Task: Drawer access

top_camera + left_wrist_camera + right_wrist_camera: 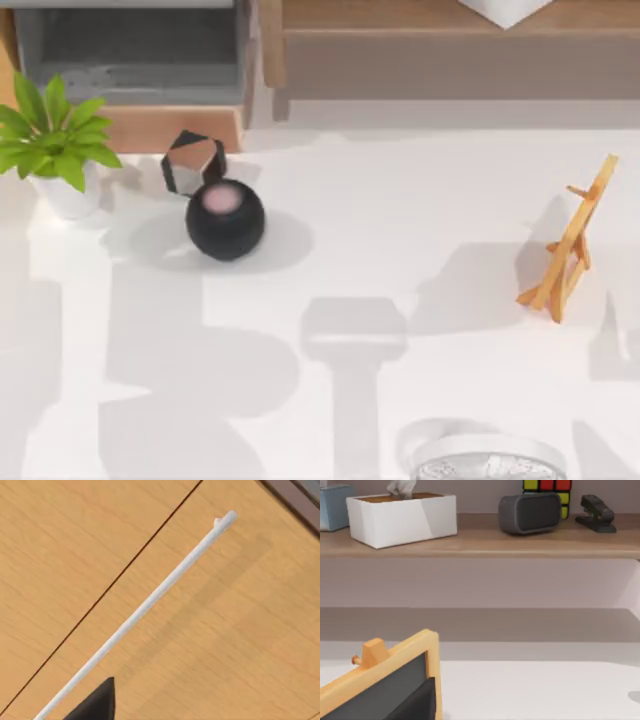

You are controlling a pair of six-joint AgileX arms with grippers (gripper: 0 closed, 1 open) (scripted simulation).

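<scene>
The drawer [170, 128] sits at the table's back left, pulled out, with its grey inside [130, 50] showing behind the light tan front panel. In the left wrist view this tan panel [225, 630] is very close, crossed by a slim white bar handle [150, 602]. The dark tip of my left gripper [97, 706] is just beside the handle's near end. My right gripper [415, 704] shows as a dark tip in front of a small wooden-framed blackboard [385, 680].
A potted plant [55, 140] stands left of the drawer front. A black round speaker [225, 220] and a small black-and-pale block [193, 162] lie just before it. The easel blackboard [570, 245] is at the right, a white fan [490, 460] at the front, and a brown shelf [440, 40] at the back right.
</scene>
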